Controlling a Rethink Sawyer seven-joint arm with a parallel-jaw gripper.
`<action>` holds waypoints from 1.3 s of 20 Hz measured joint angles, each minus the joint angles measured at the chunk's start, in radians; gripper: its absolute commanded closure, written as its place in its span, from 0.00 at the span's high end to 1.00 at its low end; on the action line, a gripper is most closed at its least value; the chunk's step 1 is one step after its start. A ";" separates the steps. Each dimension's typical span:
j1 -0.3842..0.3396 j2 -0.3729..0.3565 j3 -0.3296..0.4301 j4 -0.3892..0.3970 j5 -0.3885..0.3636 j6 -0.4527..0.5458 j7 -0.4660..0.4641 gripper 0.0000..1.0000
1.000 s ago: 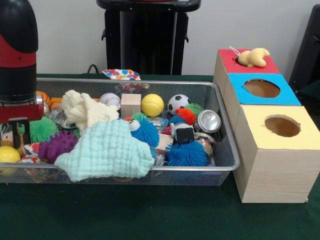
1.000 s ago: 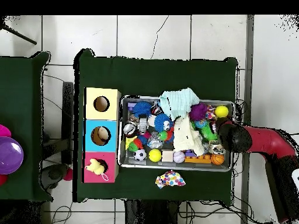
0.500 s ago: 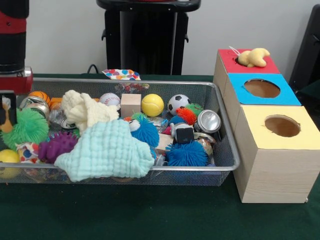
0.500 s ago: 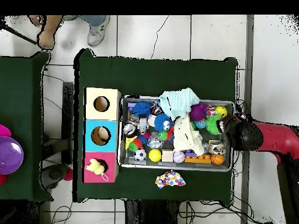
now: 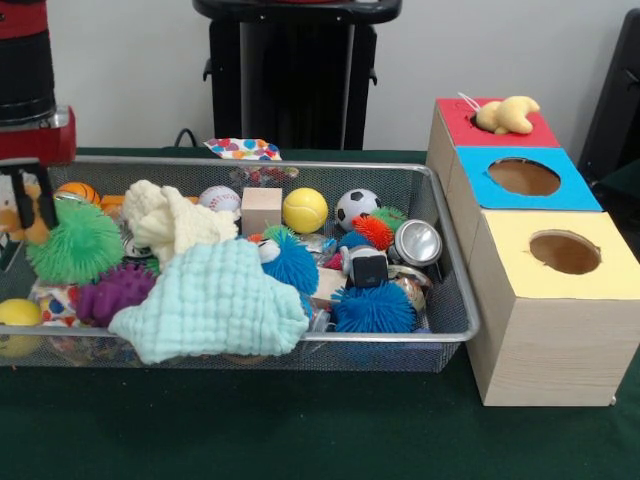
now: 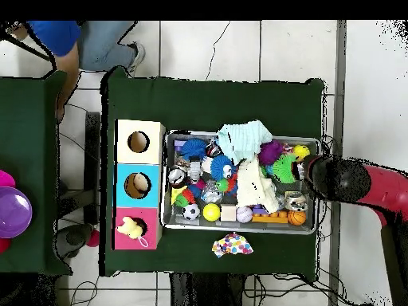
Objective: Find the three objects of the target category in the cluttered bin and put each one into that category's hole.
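The wire mesh bin (image 5: 300,165) is full of toys; it also shows in the overhead view (image 6: 166,179). My gripper (image 5: 30,205) hangs over the bin's left end, fingers close around a small orange plush, apparently the tiger (image 5: 10,215), which is mostly hidden. In the overhead view the arm covers the gripper (image 6: 307,169). A green puffer ball (image 5: 75,245) sits right beside the fingers. A pale yellow plush (image 5: 507,115) lies on the red face (image 5: 455,118) of the wooden box, over its hole. It also shows in the overhead view (image 6: 127,229).
A pale teal cloth (image 5: 215,300) and a cream cloth (image 5: 175,220) cover much of the bin. Blue puffers, a yellow ball (image 5: 305,210), a soccer ball (image 5: 356,205) and a can (image 5: 417,242) lie nearby. The blue-faced hole (image 5: 523,177) and yellow-faced hole (image 5: 565,252) are open. A person (image 6: 68,44) stands at the table corner.
My gripper has risen out of the bin's left end with the orange plush between its fingers. The green puffer shifted. A person has stepped in at the overhead view's top left.
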 measured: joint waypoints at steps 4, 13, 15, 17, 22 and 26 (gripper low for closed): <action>0.000 -0.020 0.000 0.032 0.106 0.092 0.000 0.00; 0.005 -0.069 0.000 0.116 0.279 0.203 0.000 0.00; 0.011 -0.081 0.000 0.137 0.311 0.205 0.000 0.00; 0.021 -0.091 -0.001 0.156 0.336 0.205 0.000 0.00; 0.049 -0.099 -0.001 0.171 0.340 0.197 0.000 0.00; 0.070 -0.098 -0.001 0.194 0.340 0.159 0.000 0.00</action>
